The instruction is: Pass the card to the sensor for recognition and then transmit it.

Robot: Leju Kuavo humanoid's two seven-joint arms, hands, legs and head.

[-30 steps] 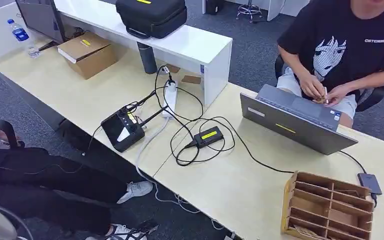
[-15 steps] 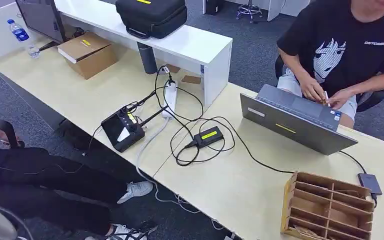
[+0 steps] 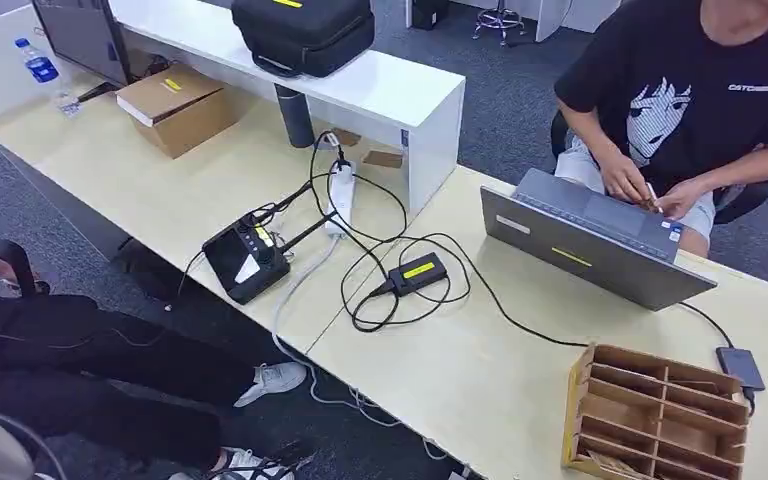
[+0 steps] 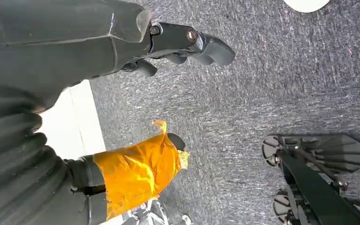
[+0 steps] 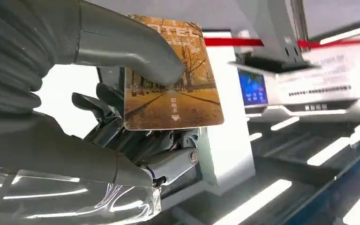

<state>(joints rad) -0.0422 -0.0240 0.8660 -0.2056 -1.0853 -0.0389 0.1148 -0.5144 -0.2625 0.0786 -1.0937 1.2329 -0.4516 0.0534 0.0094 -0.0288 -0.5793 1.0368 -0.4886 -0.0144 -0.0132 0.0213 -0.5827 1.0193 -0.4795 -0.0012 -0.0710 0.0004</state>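
Holding: the right robot hand (image 5: 122, 117) pinches the card (image 5: 171, 77), thumb pressed on its printed face and darker fingers behind it, so the card stands out past the hand.
Card: orange-brown, with a picture of an autumn tree-lined road, some small print and a little arrow. It's up in the air in the right wrist view, with blurry white furniture and a small blue screen (image 5: 253, 87) behind it.
Left robot hand (image 4: 168, 93): holds nothing, fingers apart, dark fingers out over grey carpet (image 4: 281, 79). One finger is wrapped in orange tape (image 4: 138, 171). A black chair base (image 4: 316, 171) with castors sits on the carpet nearby.
Desk (image 3: 480, 370): long pale one, seen from the head view. A small black box with a yellow label (image 3: 417, 272) lies in a tangle of black cables; can't tell if that's the sensor.
Other stuff: a wooden divided tray (image 3: 655, 415) at the near right edge, a grey laptop (image 3: 590, 240) beyond it, a black tablet-like device (image 3: 245, 258) at the desk edge, and a white power strip (image 3: 339, 197).
Person: someone in a black printed T-shirt (image 3: 695, 90) sits behind the laptop, both hands together on something small.
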